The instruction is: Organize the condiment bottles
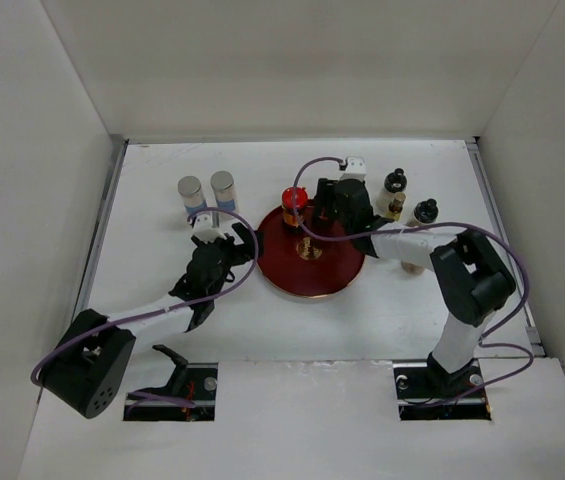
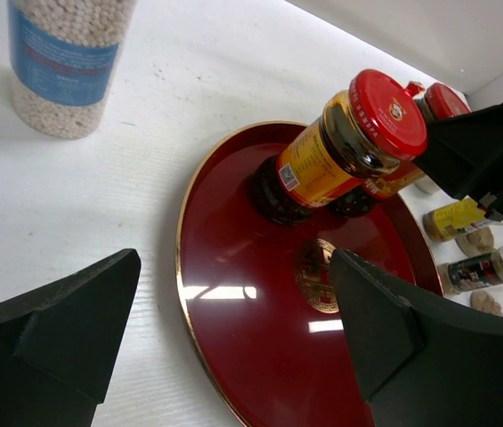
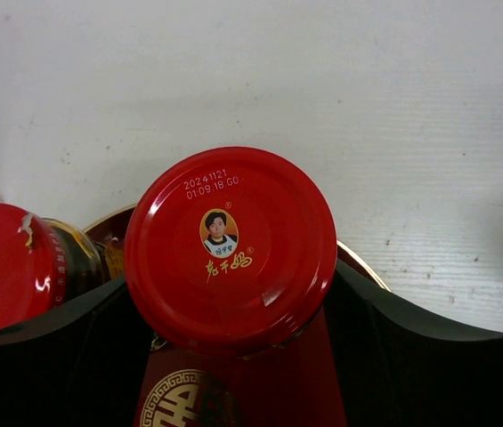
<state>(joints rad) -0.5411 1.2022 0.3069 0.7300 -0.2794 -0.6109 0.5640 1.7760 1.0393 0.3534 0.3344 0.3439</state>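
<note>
The round dark-red tray (image 1: 307, 262) lies mid-table. Two red-capped jars stand at its far edge. My right gripper (image 3: 229, 277) is shut on one red-capped jar (image 3: 231, 240), a finger on each side below the cap. The other jar (image 3: 2, 267) stands free just beside it, and is plain in the left wrist view (image 2: 340, 147) and from above (image 1: 294, 205). My left gripper (image 2: 233, 276) hangs open over the tray's left rim (image 2: 184, 267) with nothing between its fingers. From above, the left gripper (image 1: 228, 248) sits at the tray's left and the right gripper (image 1: 324, 203) at its far side.
Two silver-capped cylinders (image 1: 191, 190) (image 1: 223, 186) stand left of the tray; the blue-labelled one (image 2: 60, 62) is close to my left gripper. Black-capped bottles (image 1: 394, 182) (image 1: 425, 211) and a yellowish bottle (image 1: 396, 206) stand right of the tray. White walls enclose the table.
</note>
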